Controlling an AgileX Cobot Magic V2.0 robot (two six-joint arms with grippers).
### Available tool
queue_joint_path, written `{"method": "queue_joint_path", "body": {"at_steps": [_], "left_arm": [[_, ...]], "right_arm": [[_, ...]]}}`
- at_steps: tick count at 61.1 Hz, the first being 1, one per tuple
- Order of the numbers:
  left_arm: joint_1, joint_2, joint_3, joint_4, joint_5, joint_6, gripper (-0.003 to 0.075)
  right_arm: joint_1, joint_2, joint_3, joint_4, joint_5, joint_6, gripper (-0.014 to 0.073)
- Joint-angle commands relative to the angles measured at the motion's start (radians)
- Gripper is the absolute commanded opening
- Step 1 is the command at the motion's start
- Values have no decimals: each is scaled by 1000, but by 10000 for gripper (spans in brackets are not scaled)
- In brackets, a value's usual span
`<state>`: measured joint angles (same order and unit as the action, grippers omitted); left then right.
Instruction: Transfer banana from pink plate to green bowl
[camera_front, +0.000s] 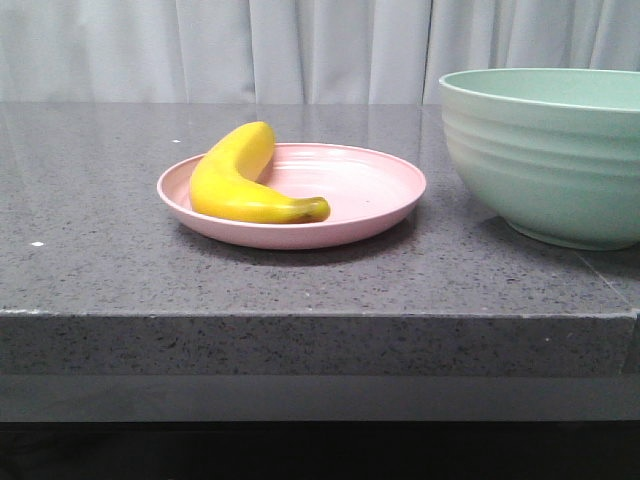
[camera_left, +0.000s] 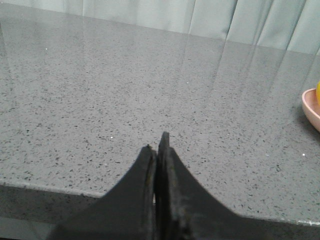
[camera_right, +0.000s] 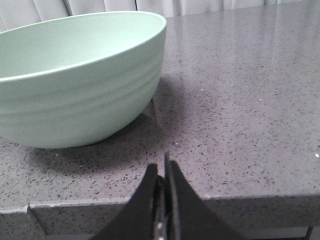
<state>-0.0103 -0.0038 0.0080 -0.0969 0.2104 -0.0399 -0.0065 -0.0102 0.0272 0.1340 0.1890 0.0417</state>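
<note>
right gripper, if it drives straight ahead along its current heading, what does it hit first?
Probably nothing. The right gripper, shut, points over bare countertop, with the green bowl off to one side. Its line seems to pass the bowl's wall, though depth is hard to judge.

A bright yellow banana (camera_front: 237, 180), its tip dark greenish-brown, shows against a pale pink plate (camera_front: 360, 195). The bowl (camera_front: 550, 150) is pale mint green, banded outside by faint horizontal ridges. The counter (camera_front: 100, 250) is dark grey stone, speckled with fine black and white flecks and glossed by pale reflections. Behind hangs a whitish-grey curtain (camera_front: 300, 50) in vertical folds. The left gripper (camera_left: 157, 142) and the right gripper (camera_right: 162, 167) are matte black.
</note>
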Motion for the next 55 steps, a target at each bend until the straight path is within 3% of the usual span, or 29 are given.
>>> {"method": "queue_joint_path", "body": {"at_steps": [1,27,40,45,55], "left_arm": [[-7,-19,3,-2,-84,-4,-20],[-7,-19,3,-2,-84,-4,-20],[-7,-19,0,8,-159,-4,-20],[-11,-17,-38,17,-172,-4,-20],[-13,59,-185,158,-61,-2,-20]], "right_arm": [[-7,-23,0,-6,-76,-1,-61],[-7,-23,0,-6,-77,-1,-61],[-7,-23,-1,43,-85,-1,-61],[-7,-23,-7,76,-97,-1,-61],[-7,-11,-111,47,2,-18,-61]]}}
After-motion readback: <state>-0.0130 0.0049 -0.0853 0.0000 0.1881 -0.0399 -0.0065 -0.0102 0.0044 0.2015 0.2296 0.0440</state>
